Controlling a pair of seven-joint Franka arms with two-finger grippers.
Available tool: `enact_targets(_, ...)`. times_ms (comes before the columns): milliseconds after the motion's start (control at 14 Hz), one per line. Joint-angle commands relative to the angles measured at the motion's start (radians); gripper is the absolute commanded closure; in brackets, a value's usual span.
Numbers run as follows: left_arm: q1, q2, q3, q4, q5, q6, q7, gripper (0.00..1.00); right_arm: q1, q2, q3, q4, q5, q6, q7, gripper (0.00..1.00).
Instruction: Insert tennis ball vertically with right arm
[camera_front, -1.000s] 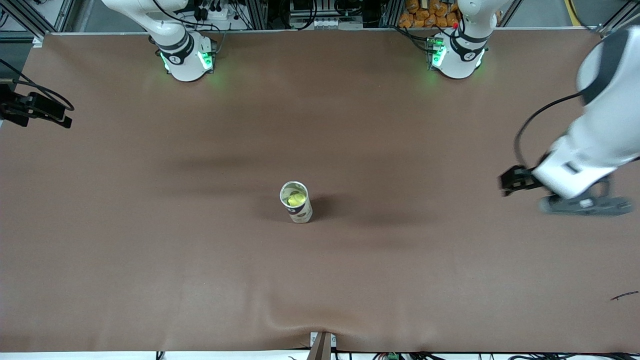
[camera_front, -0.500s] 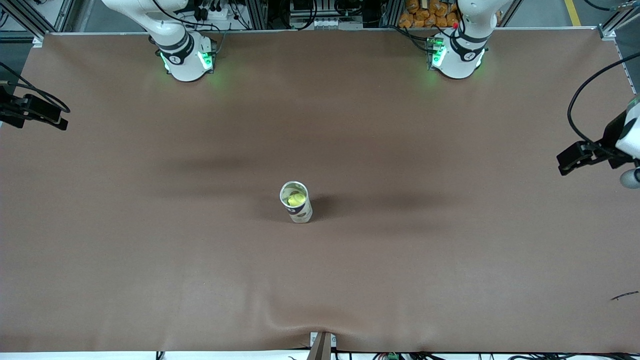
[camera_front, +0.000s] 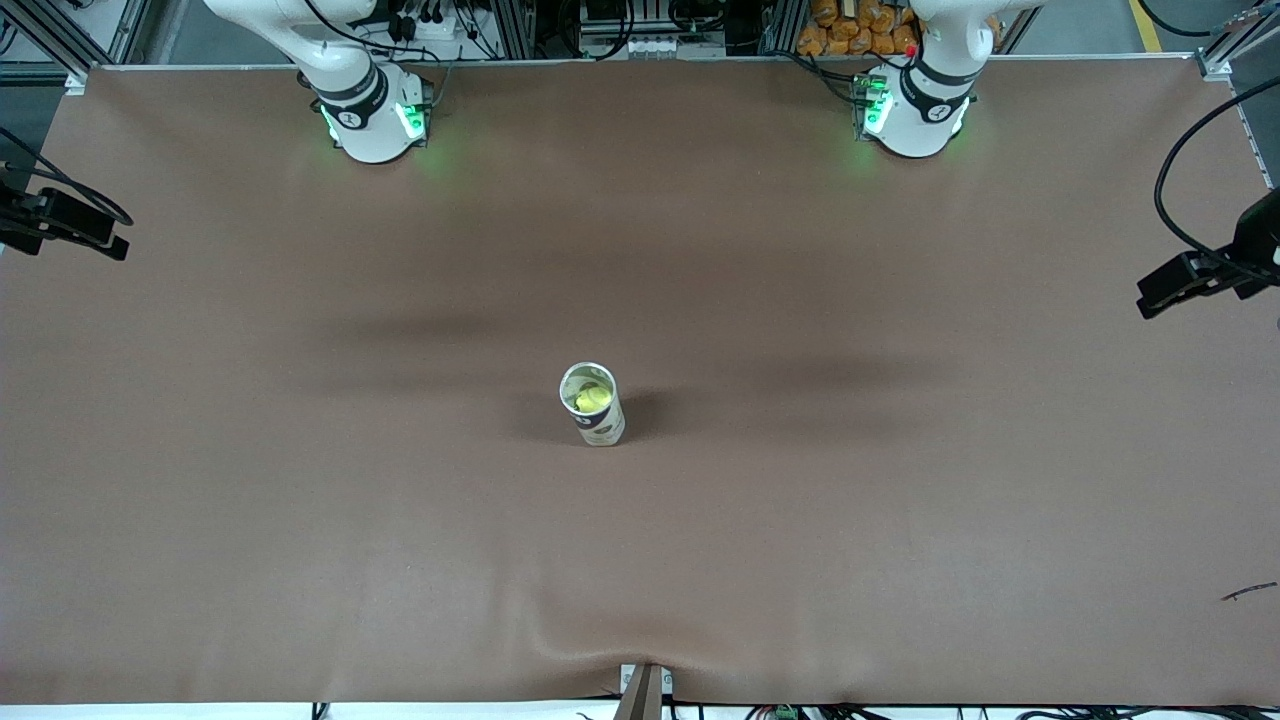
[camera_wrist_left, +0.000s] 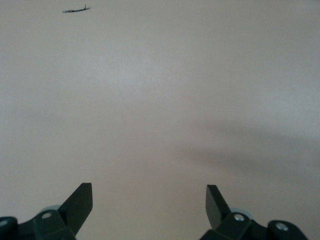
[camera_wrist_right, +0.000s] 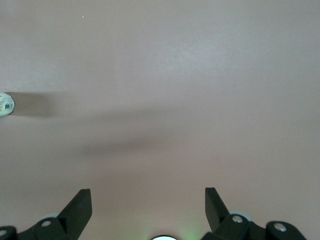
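Tennis ball (camera_front: 592, 399) sits inside an upright open can (camera_front: 593, 405) at mid-table, bare brown mat (camera_front: 300, 480) stretching wide on every side. Right gripper (camera_wrist_right: 148, 199), fingers spread and empty, hangs over the mat toward the right arm's end; left gripper (camera_wrist_left: 149, 199), likewise spread and empty, hangs over the left arm's end, a small dark scrap (camera_wrist_left: 75, 9) lying near the mat's corner.
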Motion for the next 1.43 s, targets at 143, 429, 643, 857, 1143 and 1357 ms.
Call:
enact_targets(143,-0.129,-0.151,0.158,-0.210,-0.054,0.111,0.080,0.00,-0.006,0.006,0.008,0.021,-0.006,-0.025,0.003,0.00)
enact_targets(429,-0.158,-0.208,0.154,-0.238,-0.082,0.086,0.084,0.00,-0.006,0.006,0.008,0.021,-0.006,-0.032,0.003,0.00)
enact_targets(643,-0.172,-0.223,0.120,-0.232,-0.102,0.015,0.082,0.00,-0.006,0.006,0.008,0.021,-0.006,-0.032,0.003,0.00)
enact_targets(857,-0.172,-0.242,0.088,-0.226,-0.112,-0.002,0.079,0.00,-0.005,0.006,0.008,0.021,-0.006,-0.032,0.003,0.00)
enact_targets(1143,-0.161,-0.240,0.097,-0.177,-0.135,-0.069,0.087,0.00,-0.005,0.006,0.008,0.021,-0.006,-0.032,0.003,0.00)
enact_targets(1357,-0.159,-0.240,0.115,-0.134,-0.136,-0.115,0.087,0.00,-0.003,0.005,0.011,0.021,-0.006,-0.032,0.003,0.00)
